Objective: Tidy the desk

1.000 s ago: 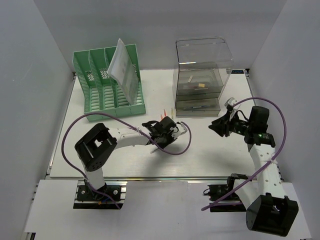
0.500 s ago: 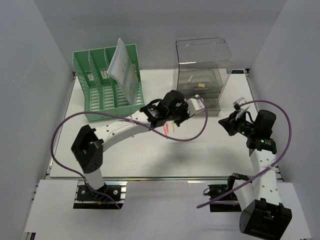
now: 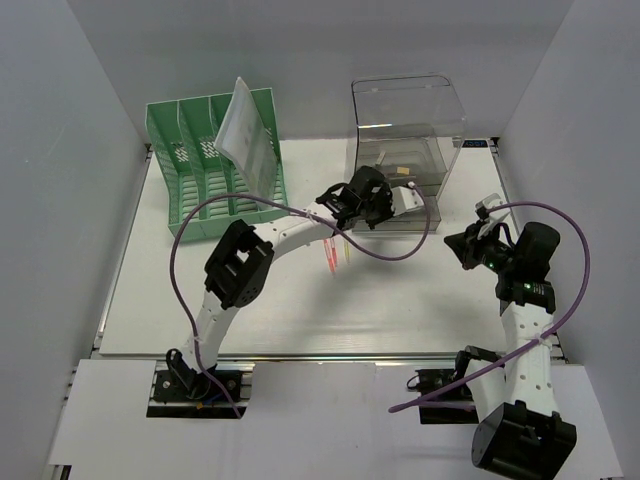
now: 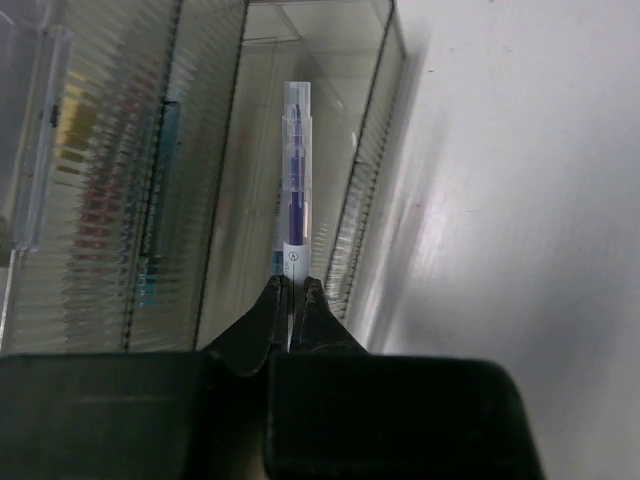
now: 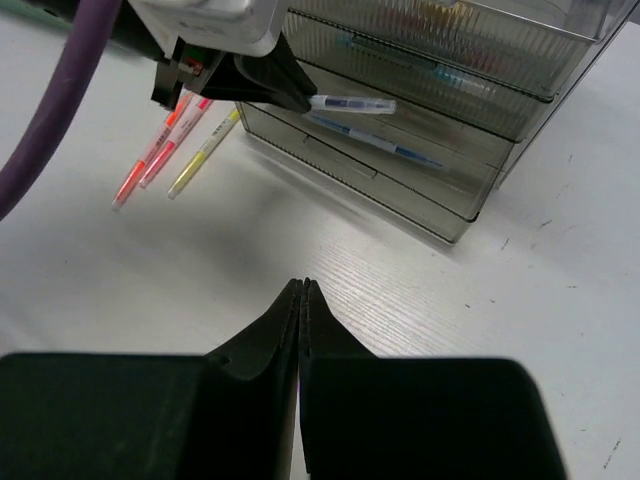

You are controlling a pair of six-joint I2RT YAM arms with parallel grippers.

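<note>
Pinching a pen [image 4: 293, 170] in the left tool [image 4: 293, 287] at the drawer box [image 5: 440, 190], right tool [image 5: 303, 287] pressed together empty, three highlighters [image 5: 160, 148] left on the tabletop [image 5: 420, 300].

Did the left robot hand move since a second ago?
Yes. In the top view the left gripper went from the middle of the desk to the clear drawer box, fingers shut on a pen.

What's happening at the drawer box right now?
The left gripper is shut on a blue pen, holding it at the front of the clear drawer box. The right gripper is shut and empty, hovering over the desk nearby. Three highlighters lie on the desk beside the box.
</note>
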